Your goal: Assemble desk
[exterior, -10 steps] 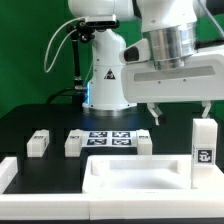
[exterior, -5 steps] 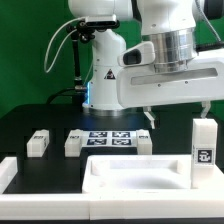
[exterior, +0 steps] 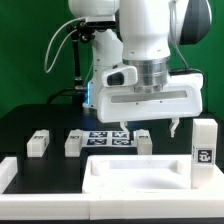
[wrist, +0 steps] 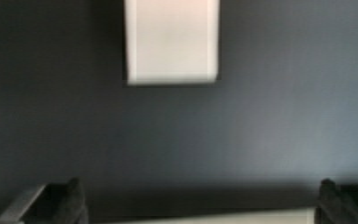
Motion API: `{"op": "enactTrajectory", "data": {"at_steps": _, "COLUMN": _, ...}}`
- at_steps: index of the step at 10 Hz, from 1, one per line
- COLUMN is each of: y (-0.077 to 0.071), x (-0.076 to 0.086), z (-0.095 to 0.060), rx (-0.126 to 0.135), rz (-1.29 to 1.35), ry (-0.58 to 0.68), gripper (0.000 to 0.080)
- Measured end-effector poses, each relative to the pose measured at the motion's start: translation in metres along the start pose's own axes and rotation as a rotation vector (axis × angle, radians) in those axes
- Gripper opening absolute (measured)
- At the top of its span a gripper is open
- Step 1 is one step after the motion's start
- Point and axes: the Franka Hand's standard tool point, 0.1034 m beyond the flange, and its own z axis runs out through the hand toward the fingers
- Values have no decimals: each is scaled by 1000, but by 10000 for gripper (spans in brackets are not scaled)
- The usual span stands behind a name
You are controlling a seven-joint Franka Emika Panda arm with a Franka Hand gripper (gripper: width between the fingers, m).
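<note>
Two fingers (wrist: 51,203) stand wide apart: the claw (exterior: 148,127) is open and empty. Just below it lies one leg (exterior: 143,141), untouched. The tabletop (exterior: 130,176) lies lower, in front of the claw.

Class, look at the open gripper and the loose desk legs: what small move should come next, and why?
Probably shift the open, empty gripper over the white leg: in the wrist view that leg lies beyond the fingers, not between them.
</note>
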Motion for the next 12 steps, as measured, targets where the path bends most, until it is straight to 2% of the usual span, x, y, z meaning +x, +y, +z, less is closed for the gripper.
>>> {"op": "enactTrajectory", "data": {"at_steps": 1, "y": -2, "x": -8, "z": 1, "rx": 18, "rz": 7, "ry": -113, "gripper": 648}}
{"op": "enactTrajectory", "data": {"at_steps": 2, "y": -1, "x": 1, "z": -1, "rx": 24, "rz": 13, "ry": -145, "gripper": 648}}
{"op": "enactTrajectory", "data": {"at_steps": 4, "y": 0, "x": -18, "z": 10, "rx": 36, "rz": 27, "ry": -344, "gripper": 648}}
{"op": "enactTrajectory", "data": {"at_steps": 5, "y": 4, "x": -27, "z": 17, "rx": 14, "rz": 35, "ry": -465, "gripper": 648}}
{"op": "enactTrajectory", "data": {"at_steps": 6, "y": 6, "x": -30, "z": 20, "rx": 12, "rz": 52, "ry": -547, "gripper": 648}}
{"op": "enactTrajectory", "data": {"at_steps": 9, "y": 12, "x": -36, "z": 22, "rx": 22, "rz": 78, "ry": -707, "gripper": 648}}
{"op": "enactTrajectory", "data": {"at_steps": 11, "y": 14, "x": -39, "z": 26, "rx": 30, "rz": 84, "ry": -861, "gripper": 648}}
{"op": "enactTrajectory", "data": {"at_steps": 12, "y": 12, "x": -36, "z": 30, "rx": 28, "rz": 84, "ry": -863, "gripper": 648}}
